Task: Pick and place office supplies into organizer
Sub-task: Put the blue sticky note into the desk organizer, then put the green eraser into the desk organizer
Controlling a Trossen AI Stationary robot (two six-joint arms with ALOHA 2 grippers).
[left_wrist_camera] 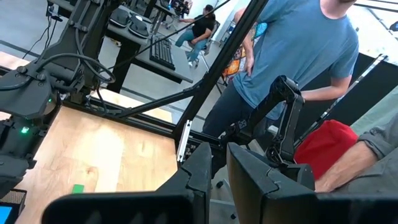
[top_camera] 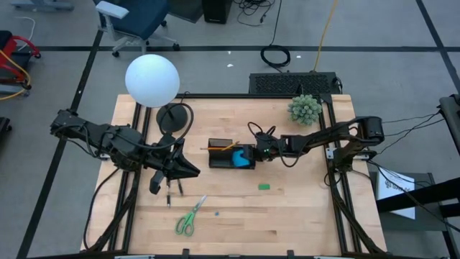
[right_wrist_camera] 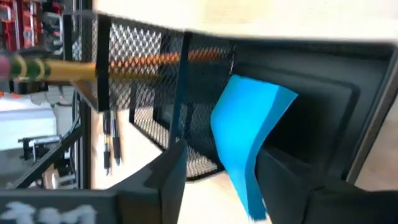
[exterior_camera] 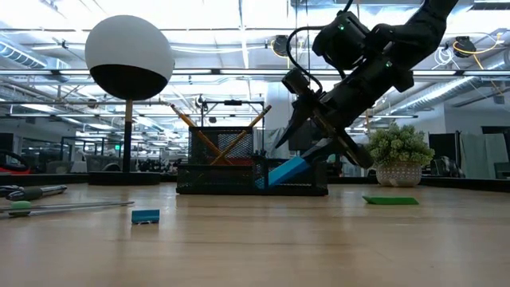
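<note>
Right gripper [top_camera: 253, 153] over the organizer [top_camera: 221, 161], fingers apart either side of the blue pad [right_wrist_camera: 245, 140] leaning in a compartment, contact unclear, left gripper [top_camera: 188, 170] nearly together, empty.

My right arm reaches in from the table's right side, stretched low toward the middle, wrist tipped downward. My right gripper [top_camera: 251, 153] points down and leftward, its two dark fingers [right_wrist_camera: 168, 171] spread apart with a gap between them. My left arm lies folded along the left side of the table, elbow out toward the edge. My left gripper [top_camera: 188, 169] sits high, its fingers [left_wrist_camera: 202, 168] nearly together with only a narrow slit between them.
</note>
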